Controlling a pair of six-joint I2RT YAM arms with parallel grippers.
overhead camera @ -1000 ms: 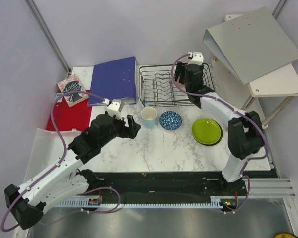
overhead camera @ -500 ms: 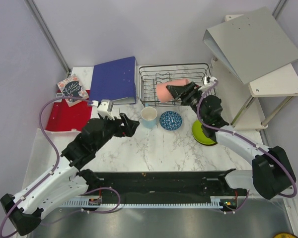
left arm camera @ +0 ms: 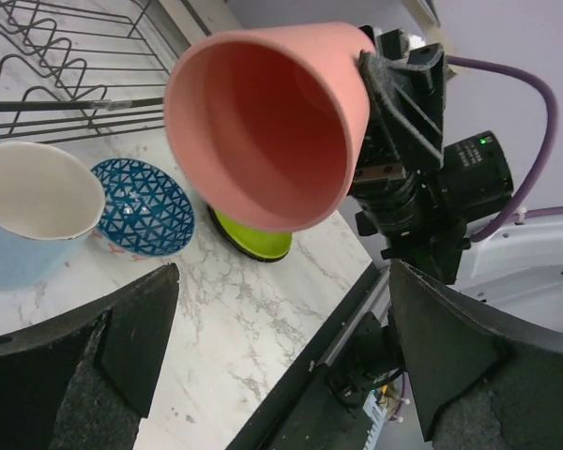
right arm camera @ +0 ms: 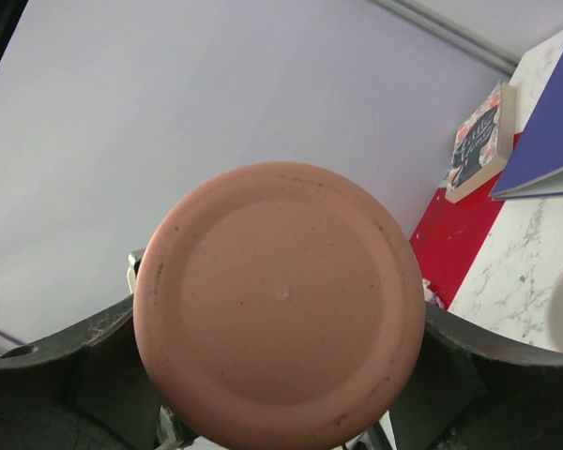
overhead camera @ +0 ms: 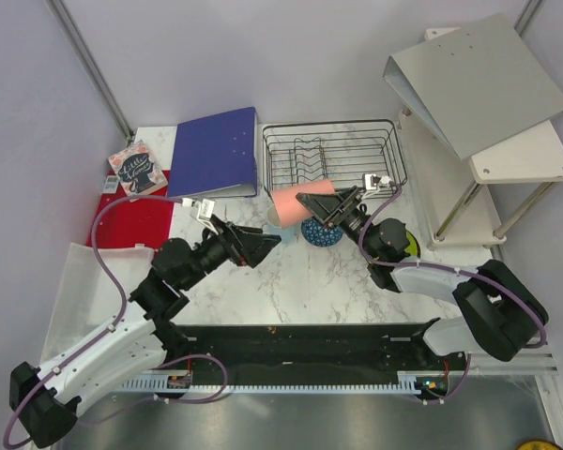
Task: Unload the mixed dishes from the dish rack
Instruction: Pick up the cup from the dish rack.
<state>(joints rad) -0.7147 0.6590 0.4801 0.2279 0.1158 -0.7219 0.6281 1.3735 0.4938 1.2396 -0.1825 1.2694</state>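
Over the near marble table (overhead camera: pixel 291 281) the left gripper (overhead camera: pixel 261 247) has its jaws spread wide with nothing between them. It faces the mouth of the tall pink cup (left arm camera: pixel 263 122), which the right gripper (overhead camera: pixel 321 206) clasps around its base, jaws well apart, holding it on its side in the air. Under the cup sit the light blue cup (left arm camera: pixel 28 220) and the small blue patterned bowl (left arm camera: pixel 136 206), both partly covered from above, and the lime-green bowl (left arm camera: pixel 253 242), mostly hidden by the right arm. Farther back stand the black wire dish rack (overhead camera: pixel 310 155) and, to its left, the blue binder (overhead camera: pixel 216 150).
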